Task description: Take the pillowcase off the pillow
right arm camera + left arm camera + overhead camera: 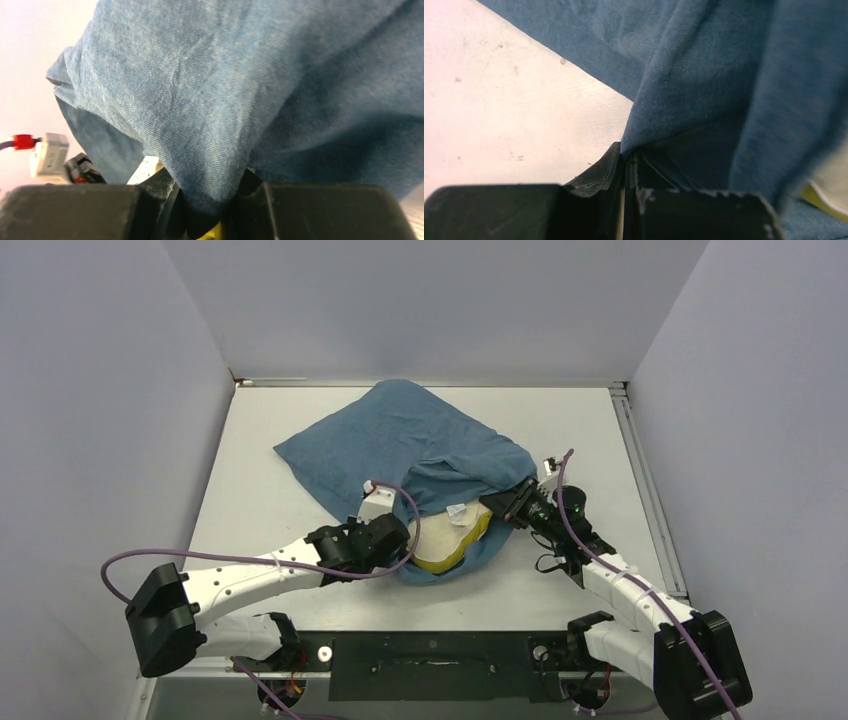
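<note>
The left gripper (626, 161) has its jaws pressed all but together on a peak of the pillowcase (704, 75). The blue cloth narrows to a point right where the black pads meet, with bare table (499, 100) just beside it. The right gripper (210, 202) is likewise clamped on a thicker fold of the same cloth, which bulges up out of its fingers. A sliver of yellow shows low in that gap, and I cannot tell whether it is the pillow's edge caught in the pinch or merely lying behind it.

From above, both grips sit at the case's near, open end, one on each side of the mouth. Between them a corner of the pillow (448, 535) pokes out — cream top, mustard rim, small white tag. The rest of it lies inside the sack, which stretches diagonally toward the far left of the table.

The step in hand looks like working the mouth back off the pillow, with most of the job left. To do it well:

- Spread the two grips so the opening stays wide.
- Lift the hem just clear of the corner.
- Draw both sides evenly along the pillow's length — an uneven pull would likely bunch the cloth or drag the pillow along.

The left pinch looks thin and may slip. If the pillow follows the right gripper, that grip probably holds more than cloth and needs retaking.
</note>
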Controlling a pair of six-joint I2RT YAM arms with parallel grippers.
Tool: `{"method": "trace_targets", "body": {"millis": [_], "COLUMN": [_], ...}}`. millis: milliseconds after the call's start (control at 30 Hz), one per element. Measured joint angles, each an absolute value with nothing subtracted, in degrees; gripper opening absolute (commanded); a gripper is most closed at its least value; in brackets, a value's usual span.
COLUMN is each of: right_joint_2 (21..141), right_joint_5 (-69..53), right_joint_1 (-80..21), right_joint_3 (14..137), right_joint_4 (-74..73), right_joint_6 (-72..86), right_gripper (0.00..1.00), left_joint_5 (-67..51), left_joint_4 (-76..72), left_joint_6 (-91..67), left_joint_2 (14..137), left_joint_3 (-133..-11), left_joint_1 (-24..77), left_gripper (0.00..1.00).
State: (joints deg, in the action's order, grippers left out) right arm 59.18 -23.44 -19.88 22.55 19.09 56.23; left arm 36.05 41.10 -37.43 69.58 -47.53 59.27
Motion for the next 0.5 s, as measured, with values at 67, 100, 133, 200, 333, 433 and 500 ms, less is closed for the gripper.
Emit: {"method": "trace_targets", "body": {"millis": [67,100,133,200,333,433,500], "right_joint_2": [58.7,58.7,58.7,58.7,58.7,58.7,58.7], "right_joint_5": [-26.1,-27.6,-28.9,-31.2,-35.0,-36.6,-37.4], "right_joint_1": [-18.0,-17.0,-16.3,-15.3,-14.9,-14.7,-14.6], "right_joint_3": [22.1,21.8,21.5,21.0,20.8,20.8,20.8], "right_joint_4": [19.5,19.9,20.2,20.4,20.9,22.5,23.5], "right_joint_6": [57.3,58.0,58.6,59.7,61.5,62.7,63.2], "right_gripper": [0.05,0.05,0.05,0.05,0.05,0.05,0.05], "left_joint_5": [36.5,36.7,37.0,37.2,35.8,33.3,31.7], "left_joint_4": [38.1,36.2,33.9,30.2,22.3,16.9,14.6], "left_joint_6": [-38.7,-39.3,-40.2,-41.6,-44.5,-46.1,-47.0], "left_joint_2": [69.6,69.6,69.6,69.6,68.6,65.8,64.0], "left_joint_3": [-45.4,-43.9,-42.1,-38.9,-33.5,-29.3,-27.4], "left_joint_1": [59.0,58.8,58.4,57.2,51.4,46.4,44.1], "left_gripper": [0.00,0.00,0.00,0.02,0.16,0.21,0.27]}}
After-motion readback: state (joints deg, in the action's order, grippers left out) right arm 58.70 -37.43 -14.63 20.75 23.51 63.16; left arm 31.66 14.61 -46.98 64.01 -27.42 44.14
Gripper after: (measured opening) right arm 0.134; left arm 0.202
